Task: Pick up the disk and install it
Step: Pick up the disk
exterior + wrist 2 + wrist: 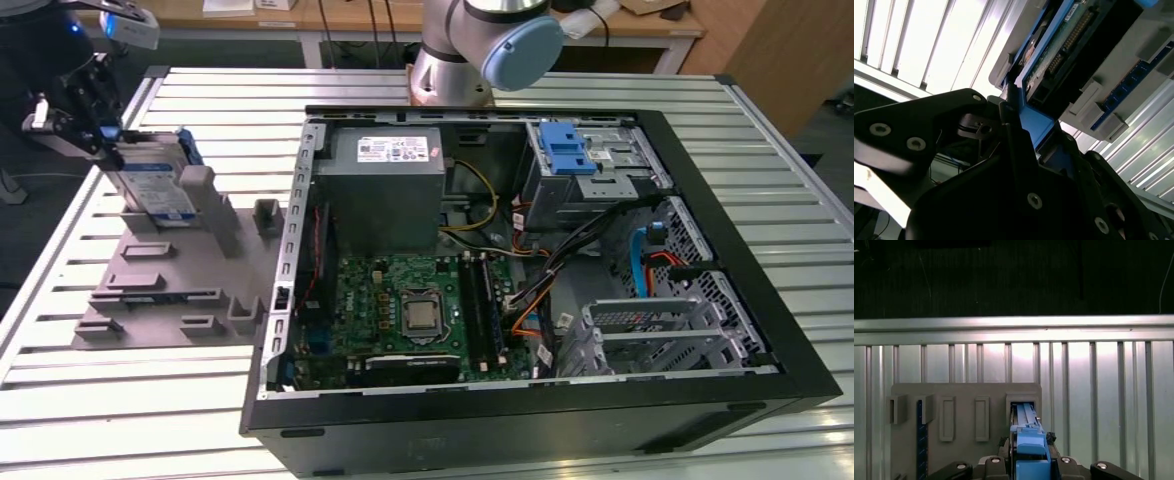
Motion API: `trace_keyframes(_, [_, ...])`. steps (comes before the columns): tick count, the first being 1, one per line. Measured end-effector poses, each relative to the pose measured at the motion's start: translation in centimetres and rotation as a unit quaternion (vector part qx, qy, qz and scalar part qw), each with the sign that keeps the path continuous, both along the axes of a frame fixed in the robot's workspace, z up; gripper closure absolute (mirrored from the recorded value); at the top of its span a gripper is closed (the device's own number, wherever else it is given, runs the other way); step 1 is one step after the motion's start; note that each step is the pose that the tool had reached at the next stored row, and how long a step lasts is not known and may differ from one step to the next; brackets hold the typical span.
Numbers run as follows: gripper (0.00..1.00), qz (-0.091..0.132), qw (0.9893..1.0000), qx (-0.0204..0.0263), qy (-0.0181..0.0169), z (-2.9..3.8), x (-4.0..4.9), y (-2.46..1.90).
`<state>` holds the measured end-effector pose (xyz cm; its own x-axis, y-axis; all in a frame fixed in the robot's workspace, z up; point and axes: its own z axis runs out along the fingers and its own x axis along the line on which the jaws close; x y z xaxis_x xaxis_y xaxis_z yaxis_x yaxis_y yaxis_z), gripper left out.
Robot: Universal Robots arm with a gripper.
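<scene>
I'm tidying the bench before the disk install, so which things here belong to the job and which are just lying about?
Job: the disk, the gripper shut on it, grey holder it stands in, open computer case.
Just there: power supply box, motherboard, cables.

The robot arm [454,55], seen in the exterior view: a smooth silver-grey tubular body with a rounded joint closed by a pale blue cap [523,52]. Its gripper [94,125] is matte black and angular. Up close, in both wrist views, the black housing plates carry round silver screws [1034,200] [995,460], set singly and in pairs.
</scene>
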<state>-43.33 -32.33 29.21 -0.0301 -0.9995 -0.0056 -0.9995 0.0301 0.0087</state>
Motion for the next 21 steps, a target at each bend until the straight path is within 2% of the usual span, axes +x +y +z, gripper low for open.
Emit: trace_keyframes(21, [0.64, 0.000, 1.0000, 0.0000, 0.0000, 2.71, 0.00, 0.00])
